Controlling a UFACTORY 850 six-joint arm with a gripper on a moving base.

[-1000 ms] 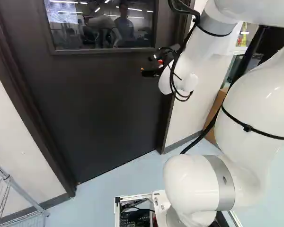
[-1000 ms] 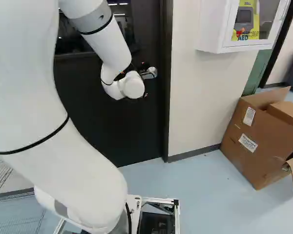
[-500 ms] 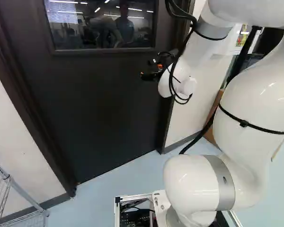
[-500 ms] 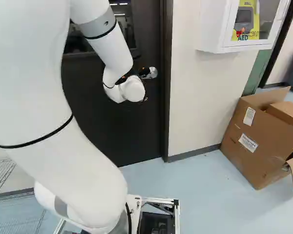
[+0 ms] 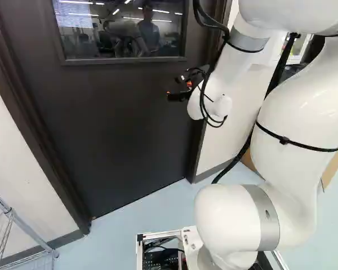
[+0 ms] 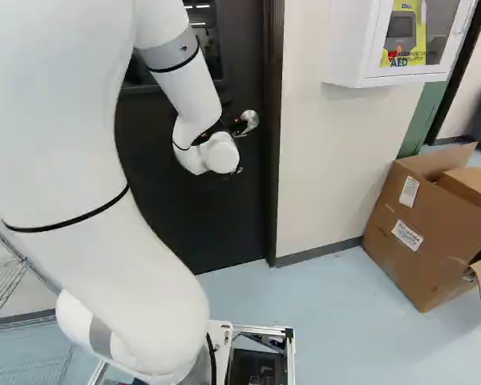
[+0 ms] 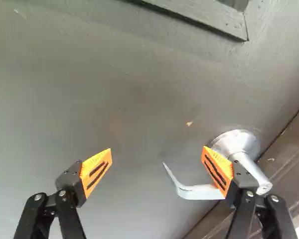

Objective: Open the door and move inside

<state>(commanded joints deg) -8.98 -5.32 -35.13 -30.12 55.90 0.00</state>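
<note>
While the base has been kept in place, the claw (image 7: 157, 154) has been lowered slightly by the arm (image 5: 293, 112); its fingers are held wide, with nothing gripped. Just ahead of it, the lever handle (image 7: 197, 192) is partly hidden by one finger; whether it is touched cannot be told. A downward press seems to be prepared, though the handle could be missed. Beyond the claw, the dark door (image 5: 112, 124) is still shut. Well below, pale floor (image 6: 329, 297) is seen; farther aside, past the frame (image 6: 274, 160), a cardboard box (image 6: 417, 241) is placed.
</note>
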